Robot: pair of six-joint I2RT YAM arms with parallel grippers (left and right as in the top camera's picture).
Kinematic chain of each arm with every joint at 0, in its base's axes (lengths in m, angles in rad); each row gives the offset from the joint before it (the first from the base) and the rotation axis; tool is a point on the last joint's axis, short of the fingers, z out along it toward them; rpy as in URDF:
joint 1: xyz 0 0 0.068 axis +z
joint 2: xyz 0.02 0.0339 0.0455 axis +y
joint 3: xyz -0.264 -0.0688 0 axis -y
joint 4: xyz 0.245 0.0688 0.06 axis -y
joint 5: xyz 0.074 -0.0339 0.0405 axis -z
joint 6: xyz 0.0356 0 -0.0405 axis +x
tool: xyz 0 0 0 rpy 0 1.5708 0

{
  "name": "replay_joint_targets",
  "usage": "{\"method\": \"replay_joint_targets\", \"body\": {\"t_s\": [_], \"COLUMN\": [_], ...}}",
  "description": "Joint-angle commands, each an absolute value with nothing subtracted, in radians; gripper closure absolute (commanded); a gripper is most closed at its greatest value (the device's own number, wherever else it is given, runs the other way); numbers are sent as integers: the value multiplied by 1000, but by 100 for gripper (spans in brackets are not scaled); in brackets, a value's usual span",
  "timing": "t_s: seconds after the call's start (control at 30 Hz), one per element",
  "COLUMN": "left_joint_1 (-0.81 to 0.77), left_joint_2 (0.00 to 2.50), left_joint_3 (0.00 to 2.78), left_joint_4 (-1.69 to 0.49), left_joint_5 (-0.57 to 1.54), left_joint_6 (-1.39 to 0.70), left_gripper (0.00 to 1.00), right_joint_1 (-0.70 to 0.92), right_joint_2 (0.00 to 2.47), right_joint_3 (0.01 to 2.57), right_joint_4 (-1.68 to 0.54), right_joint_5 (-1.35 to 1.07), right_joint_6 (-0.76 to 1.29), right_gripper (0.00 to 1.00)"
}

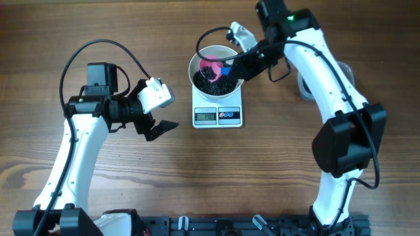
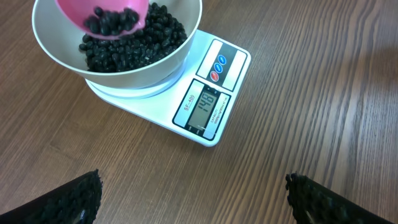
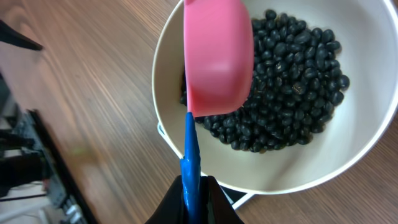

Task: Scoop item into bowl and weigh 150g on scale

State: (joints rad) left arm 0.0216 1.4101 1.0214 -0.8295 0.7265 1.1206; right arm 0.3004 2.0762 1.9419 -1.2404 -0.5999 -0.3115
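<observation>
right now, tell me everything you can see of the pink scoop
The scoop is a round pink cup of smooth, plastic-looking material on a flat blue handle. The right pincer is shut on the handle's end. The cup hangs tilted over the white bowl, inside its rim, with a few black beans in it. Whether it touches the heap below I cannot tell.

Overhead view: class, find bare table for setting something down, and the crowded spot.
Bare wooden table in front of the small white rectangular scale, between the left gripper and the right arm. Crowded over the round white bowl, around the right gripper.
</observation>
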Motion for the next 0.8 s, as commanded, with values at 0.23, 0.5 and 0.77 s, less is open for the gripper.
{"method": "replay_joint_targets", "body": {"t_s": [0.23, 0.5, 0.77], "left_joint_1": [24, 24, 24], "left_joint_2": [1414, 1414, 1414], "left_joint_3": [1027, 1027, 1027], "left_joint_4": [-830, -830, -830], "left_joint_5": [731, 731, 731], "left_joint_6": [1114, 1114, 1114], "left_gripper": [0, 0, 0], "right_joint_1": [221, 218, 218], "right_joint_2": [2049, 2036, 2036], "right_joint_3": [1958, 1958, 1958], "right_joint_4": [-1250, -1249, -1222], "right_joint_5": [-825, -825, -814], "right_joint_6": [-289, -270, -236], "right_gripper": [96, 96, 96]}}
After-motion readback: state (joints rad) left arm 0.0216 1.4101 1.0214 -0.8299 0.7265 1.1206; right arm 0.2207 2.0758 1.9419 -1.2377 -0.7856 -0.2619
